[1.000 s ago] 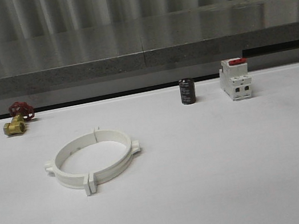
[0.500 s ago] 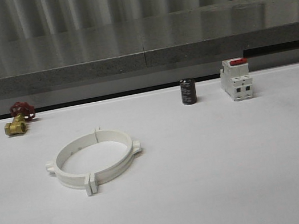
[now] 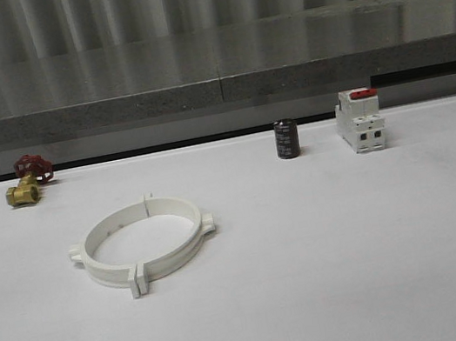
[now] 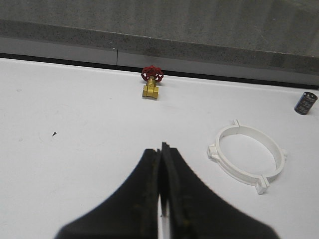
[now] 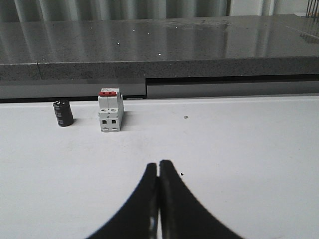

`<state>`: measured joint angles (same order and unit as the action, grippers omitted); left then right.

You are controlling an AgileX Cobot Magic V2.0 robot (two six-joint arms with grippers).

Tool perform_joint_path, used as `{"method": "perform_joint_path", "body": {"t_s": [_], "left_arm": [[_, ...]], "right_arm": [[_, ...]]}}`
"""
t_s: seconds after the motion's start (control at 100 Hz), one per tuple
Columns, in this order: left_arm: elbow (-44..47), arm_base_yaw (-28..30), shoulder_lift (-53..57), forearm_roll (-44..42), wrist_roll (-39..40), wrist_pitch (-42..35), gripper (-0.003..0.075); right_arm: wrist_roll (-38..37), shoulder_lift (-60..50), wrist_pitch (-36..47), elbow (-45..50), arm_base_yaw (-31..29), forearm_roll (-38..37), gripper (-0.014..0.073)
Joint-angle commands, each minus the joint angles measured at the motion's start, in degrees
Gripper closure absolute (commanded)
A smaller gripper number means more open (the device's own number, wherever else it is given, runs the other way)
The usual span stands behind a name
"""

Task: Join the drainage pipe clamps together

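Note:
The two white drainage pipe clamps (image 3: 141,240) lie flat on the white table at the left of centre, their end tabs meeting so that they form one wide ring. The left wrist view has the same ring (image 4: 247,157) off to one side of my left gripper (image 4: 161,148), well apart from it. That gripper is shut, its black fingers pressed together with nothing between them. My right gripper (image 5: 159,164) is shut too and holds nothing, hovering over bare table far from the ring.
A brass valve with a red handwheel (image 3: 27,181) sits at the back left. A small black cylinder (image 3: 286,139) and a white breaker with a red top (image 3: 359,120) stand at the back right. A grey ledge (image 3: 214,93) runs behind the table.

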<state>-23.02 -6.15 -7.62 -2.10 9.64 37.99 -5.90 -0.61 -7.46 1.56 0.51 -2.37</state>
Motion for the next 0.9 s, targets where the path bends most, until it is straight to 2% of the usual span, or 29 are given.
{"method": "perform_joint_path", "body": {"t_s": [0.0,0.45,0.55,0.62,0.7,0.89], "left_arm": [[-1.4,0.2,-0.6,0.0,-0.1,-4.5,0.0741],[-0.9,0.2,-0.6,-0.9,-0.1,-5.1,0.0741],[1.1,0.4,-0.6,-0.9,-2.7,-10.6,0.0741],[3.9,0.4,-0.6,-0.9,-8.4,-18.2,0.0741],[7.6,0.4,-0.6,-0.5,-10.5,-26.1,0.0741],[15.5,0.5,2.6,0.5,-10.5,-27.7,0.0741]], "right_arm": [[0.6,-1.1,4.3,-1.0,-0.1,0.1,0.0654],[0.6,-1.1,4.3,-1.0,-0.1,0.1,0.0654],[0.6,-1.1,4.3,-1.0,-0.1,0.1,0.0654],[0.6,-1.1,4.3,-1.0,-0.1,0.1,0.0654],[0.6,-1.1,4.3,-1.0,-0.1,0.1,0.0654],[0.6,-1.1,4.3,-1.0,-0.1,0.1,0.0654]]}}
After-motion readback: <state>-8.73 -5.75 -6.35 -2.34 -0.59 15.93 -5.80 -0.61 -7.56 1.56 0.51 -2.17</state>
